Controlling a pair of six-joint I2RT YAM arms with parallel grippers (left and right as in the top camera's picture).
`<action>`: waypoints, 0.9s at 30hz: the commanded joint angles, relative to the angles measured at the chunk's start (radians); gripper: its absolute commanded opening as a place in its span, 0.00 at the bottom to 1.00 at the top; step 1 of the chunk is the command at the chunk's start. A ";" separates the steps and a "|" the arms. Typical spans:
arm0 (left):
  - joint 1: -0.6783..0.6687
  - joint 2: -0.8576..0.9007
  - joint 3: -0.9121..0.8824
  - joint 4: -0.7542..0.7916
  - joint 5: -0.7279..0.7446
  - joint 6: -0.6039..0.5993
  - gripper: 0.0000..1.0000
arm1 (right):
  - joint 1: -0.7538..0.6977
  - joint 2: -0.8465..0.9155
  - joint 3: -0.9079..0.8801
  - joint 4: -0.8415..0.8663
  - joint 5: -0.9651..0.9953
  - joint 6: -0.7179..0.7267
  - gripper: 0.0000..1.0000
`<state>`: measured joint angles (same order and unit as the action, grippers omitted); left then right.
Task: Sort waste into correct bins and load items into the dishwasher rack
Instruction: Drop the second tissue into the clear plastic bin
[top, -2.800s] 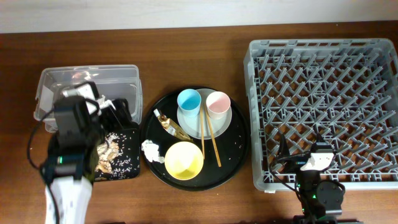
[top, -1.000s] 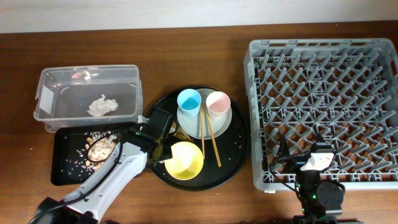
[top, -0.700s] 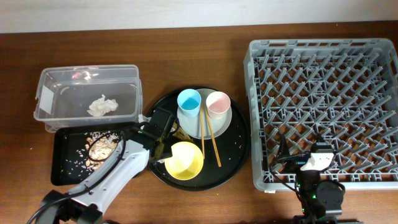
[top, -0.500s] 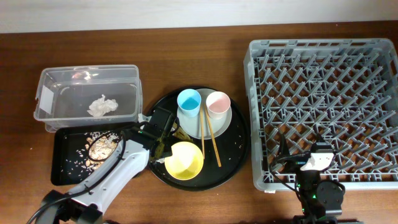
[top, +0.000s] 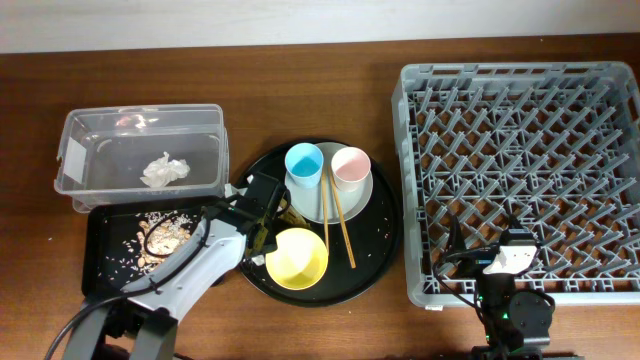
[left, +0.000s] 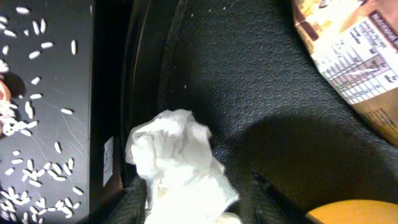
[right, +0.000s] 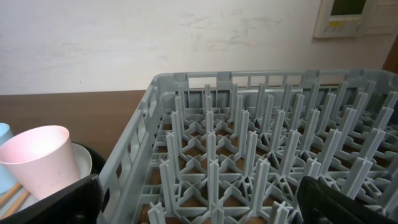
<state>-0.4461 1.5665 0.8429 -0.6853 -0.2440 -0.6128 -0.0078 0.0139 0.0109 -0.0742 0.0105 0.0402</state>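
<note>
Overhead shows one tissue wad already in the clear tub, left gripper spread apart around a second wad, and the dishwasher rack not yet loaded.

Worktop: dark brown wood grain noted. Round tray: black, finely pebbled.

Recorded on the round tray:
- yellow bowl
- light blue cup
- pale pink cup
- grey-white plate
- tan chopsticks
- white tissue wad
- gold-brown wrapper, white printed label

Left of the round tray:
- shallow tray, black, speckled with white grains
- clear tub, white label

Right of the round tray: rack, light grey lattice.
</note>
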 joint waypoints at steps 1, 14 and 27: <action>-0.004 0.011 -0.010 0.005 -0.019 -0.004 0.28 | -0.006 -0.008 -0.005 -0.005 0.002 -0.006 0.98; -0.003 -0.094 0.145 -0.092 -0.014 0.050 0.00 | -0.006 -0.008 -0.005 -0.005 0.001 -0.006 0.98; 0.157 -0.206 0.390 -0.048 -0.112 0.170 0.00 | -0.006 -0.008 -0.005 -0.005 0.001 -0.006 0.98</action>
<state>-0.3813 1.3518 1.2209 -0.7582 -0.2859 -0.4747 -0.0082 0.0139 0.0109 -0.0742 0.0105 0.0406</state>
